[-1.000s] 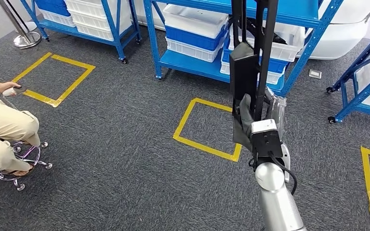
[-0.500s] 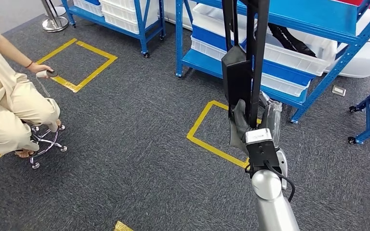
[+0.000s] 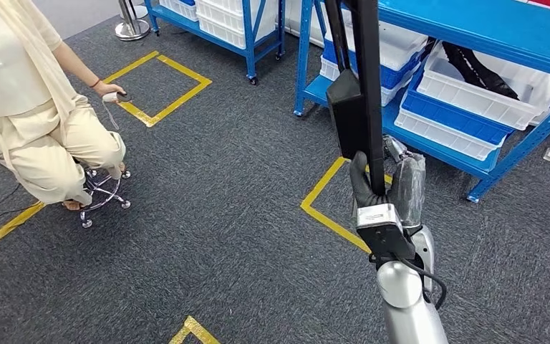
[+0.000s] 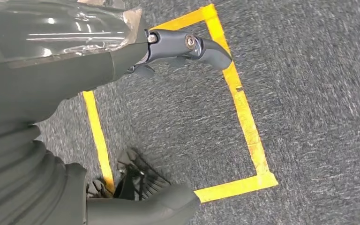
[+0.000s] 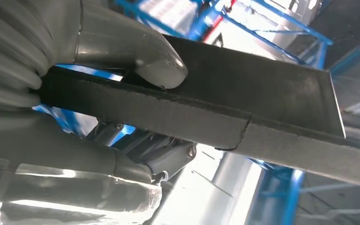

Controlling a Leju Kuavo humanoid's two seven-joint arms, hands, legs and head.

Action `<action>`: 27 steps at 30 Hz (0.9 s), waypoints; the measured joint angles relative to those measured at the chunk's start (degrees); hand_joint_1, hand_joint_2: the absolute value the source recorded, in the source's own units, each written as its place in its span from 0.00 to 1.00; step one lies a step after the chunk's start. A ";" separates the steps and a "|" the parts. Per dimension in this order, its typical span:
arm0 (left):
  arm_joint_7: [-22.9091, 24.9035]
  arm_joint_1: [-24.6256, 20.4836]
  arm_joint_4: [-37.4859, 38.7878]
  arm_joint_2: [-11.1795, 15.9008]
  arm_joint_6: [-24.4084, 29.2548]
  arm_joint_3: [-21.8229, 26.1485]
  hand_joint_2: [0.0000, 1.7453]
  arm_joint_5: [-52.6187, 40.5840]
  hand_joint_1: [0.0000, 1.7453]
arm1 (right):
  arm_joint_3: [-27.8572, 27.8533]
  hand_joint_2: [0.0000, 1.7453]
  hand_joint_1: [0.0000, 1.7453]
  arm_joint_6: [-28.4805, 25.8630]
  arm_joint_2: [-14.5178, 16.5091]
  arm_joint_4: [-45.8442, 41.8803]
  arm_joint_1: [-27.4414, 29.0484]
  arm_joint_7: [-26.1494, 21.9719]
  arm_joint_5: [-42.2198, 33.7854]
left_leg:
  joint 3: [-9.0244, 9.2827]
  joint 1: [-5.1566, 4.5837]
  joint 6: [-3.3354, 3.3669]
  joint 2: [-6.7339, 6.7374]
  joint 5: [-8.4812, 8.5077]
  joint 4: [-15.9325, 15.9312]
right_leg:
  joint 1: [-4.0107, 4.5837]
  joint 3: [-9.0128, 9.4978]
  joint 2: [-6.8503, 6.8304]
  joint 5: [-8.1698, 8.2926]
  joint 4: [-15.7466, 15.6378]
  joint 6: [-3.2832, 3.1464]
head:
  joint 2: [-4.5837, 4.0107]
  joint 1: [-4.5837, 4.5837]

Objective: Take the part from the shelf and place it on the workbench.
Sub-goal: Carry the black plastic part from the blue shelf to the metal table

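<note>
Midway through the carry, my right robot hand [image 3: 387, 188] grips the long black part [image 3: 362, 93] upright at centre frame, the blue shelf [image 3: 473, 29] at upper right; next, I judge, comes finding the bench and setting it down.

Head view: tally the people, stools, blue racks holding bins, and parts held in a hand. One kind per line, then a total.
Person: 1
Stool: 1
Blue racks holding bins: 2, the far rack and the near rack
Part held by the right hand: 1
Total: 5
</note>
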 joint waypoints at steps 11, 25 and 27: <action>-0.25 -0.30 -0.02 -0.52 0.27 0.51 1.00 0.21 0.00 | 0.58 1.00 1.00 -0.63 -0.05 -1.12 -3.77 1.60 2.21 | 2.64 0.81 -0.74 5.00 1.93 -4.04 | 1.23 -0.11 -5.37 -1.21 1.07 1.77 | 0.00 -0.19; -0.10 -0.17 -0.02 -1.01 2.59 3.20 1.00 3.05 0.00 | 2.98 1.00 1.00 -2.19 -1.24 4.47 -12.90 0.20 -4.20 | 1.65 -0.38 1.65 -2.91 3.57 -4.38 | 1.51 -0.93 2.52 -1.41 1.65 1.91 | 0.00 0.08; -0.17 -0.01 -0.03 -1.04 3.05 3.65 1.00 3.40 0.00 | 3.59 1.00 1.00 -2.54 -1.20 4.79 -13.38 0.06 -4.50 | 1.36 -0.32 1.02 -3.70 3.88 -4.49 | 1.45 -0.64 1.72 -1.06 1.15 1.29 | 0.00 0.09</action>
